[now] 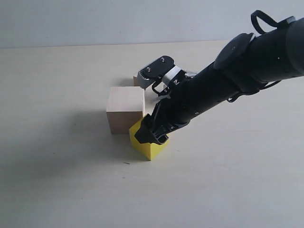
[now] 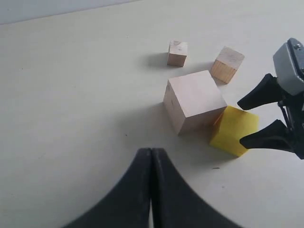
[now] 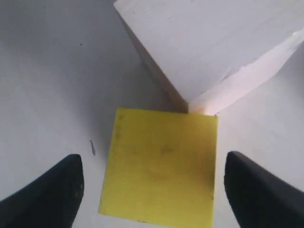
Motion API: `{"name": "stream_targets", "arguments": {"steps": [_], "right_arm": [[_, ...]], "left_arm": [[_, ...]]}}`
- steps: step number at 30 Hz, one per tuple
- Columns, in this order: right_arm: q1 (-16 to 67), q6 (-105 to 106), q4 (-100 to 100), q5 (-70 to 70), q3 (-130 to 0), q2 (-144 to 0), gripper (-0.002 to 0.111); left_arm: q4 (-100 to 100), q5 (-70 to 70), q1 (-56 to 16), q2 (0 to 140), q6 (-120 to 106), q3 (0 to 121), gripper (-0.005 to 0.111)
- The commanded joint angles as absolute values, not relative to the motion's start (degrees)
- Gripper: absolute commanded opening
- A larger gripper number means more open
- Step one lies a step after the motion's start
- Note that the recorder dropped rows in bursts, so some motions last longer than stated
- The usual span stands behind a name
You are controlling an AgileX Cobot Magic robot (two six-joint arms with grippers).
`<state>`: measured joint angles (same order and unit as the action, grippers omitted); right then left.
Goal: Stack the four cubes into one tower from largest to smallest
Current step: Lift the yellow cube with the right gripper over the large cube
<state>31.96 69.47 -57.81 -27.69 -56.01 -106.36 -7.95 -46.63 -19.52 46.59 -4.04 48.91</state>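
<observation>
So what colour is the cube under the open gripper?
Bright yellow cube; right wrist view shows it best.

Large pale wooden cube [image 1: 125,108] was seated flat on the surface [image 1: 57,166]. Yellow cube [image 1: 147,148] was set touching its corner, rotated. Medium wooden cube [image 2: 227,64] and tiny wooden cube [image 2: 177,52] were placed apart beyond, unstacked.

Likely lab, bare pale tabletop [image 1: 57,180], plain wall [image 1: 95,19]

Table [image 2: 71,95] holds yellow cube [image 2: 233,130], three wooden cubes [image 2: 194,99].
</observation>
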Motion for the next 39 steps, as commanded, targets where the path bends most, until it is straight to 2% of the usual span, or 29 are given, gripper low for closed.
{"name": "stream_targets", "arguments": {"steps": [1, 15, 18, 21, 26, 33, 39], "right_arm": [[32.02, 68.91, -58.09, -27.29, -56.35, -106.91, 0.077], [32.02, 68.91, -58.37, -27.30, -56.35, -109.16, 0.076], [32.02, 67.83, -58.37, -27.30, -56.35, -109.22, 0.066], [32.02, 64.08, -57.65, -27.43, -56.35, -109.22, 0.045], [32.02, 57.60, -49.97, -28.94, -56.35, -108.89, 0.002], [32.02, 37.42, -25.48, -31.28, -56.35, -102.79, 0.000], [32.02, 28.17, -17.38, -31.12, -56.44, -94.28, 0.000]], "left_arm": [[-8.37, -45.98, -19.42, 46.60, -4.22, 48.72, 0.000], [-8.37, -45.36, -19.42, 46.60, -4.22, 48.72, 0.000], [-8.37, -45.36, -19.42, 46.60, -4.22, 48.72, 0.000], [-8.37, -45.36, -19.42, 46.60, -4.22, 48.72, 0.000], [-8.37, -45.36, -19.42, 46.60, -4.22, 48.72, 0.000], [-8.37, -45.49, -19.42, 46.60, -4.22, 48.72, 0.000], [-8.37, -45.49, -19.42, 46.60, -4.22, 48.72, 0.000]]}}
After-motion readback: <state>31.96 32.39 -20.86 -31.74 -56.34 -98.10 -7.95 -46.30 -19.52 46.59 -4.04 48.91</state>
